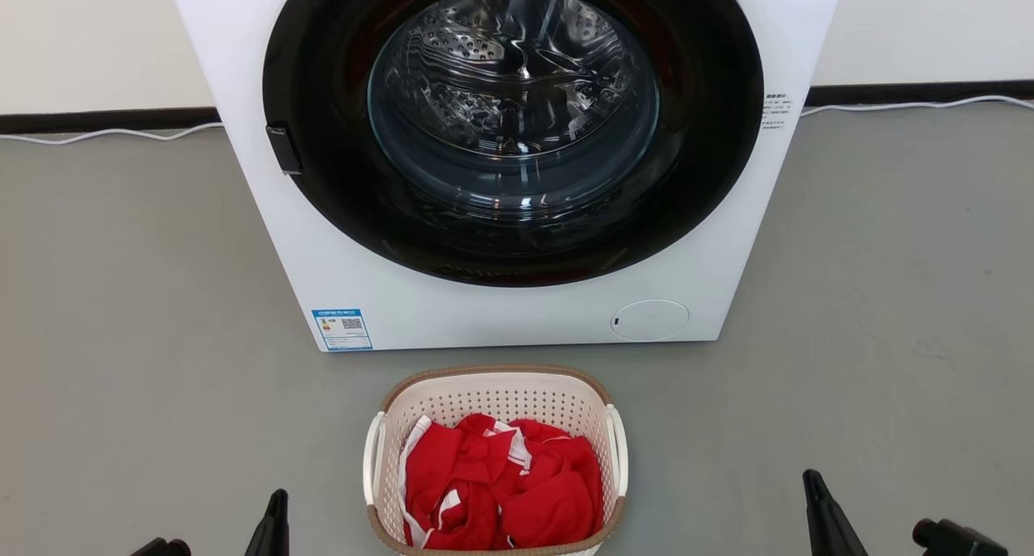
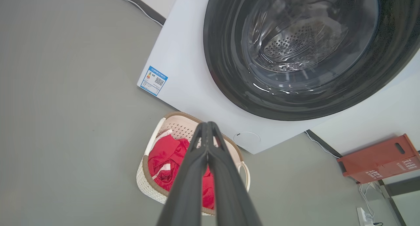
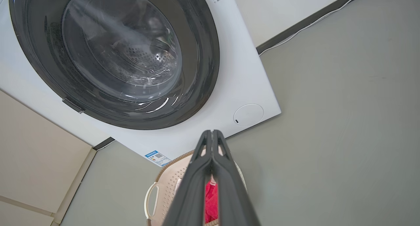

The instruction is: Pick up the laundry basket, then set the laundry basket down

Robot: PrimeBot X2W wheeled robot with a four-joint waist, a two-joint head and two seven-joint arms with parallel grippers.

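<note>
Nearest me, the left fingers (image 1: 276, 515) and the right fingers (image 1: 816, 499) are both clenched tight on nothing. They point forward, one on each side of the basket (image 1: 501, 398) and well clear of it. The basket sits on the grey floor (image 1: 121, 338) between them, its two white handles untouched. A heap of red cloth (image 1: 517, 499) with white trim lies inside. Just behind it stands the white washer (image 1: 501, 318), near but not touching, with a round glass door (image 1: 711, 176) in a black ring over the shiny drum. A blue label (image 1: 342, 330) sits at the washer's lower left corner and a round cap (image 1: 649, 320) at its lower right. Farther back, a white cable (image 1: 105, 134) runs along the foot of the wall.
</note>
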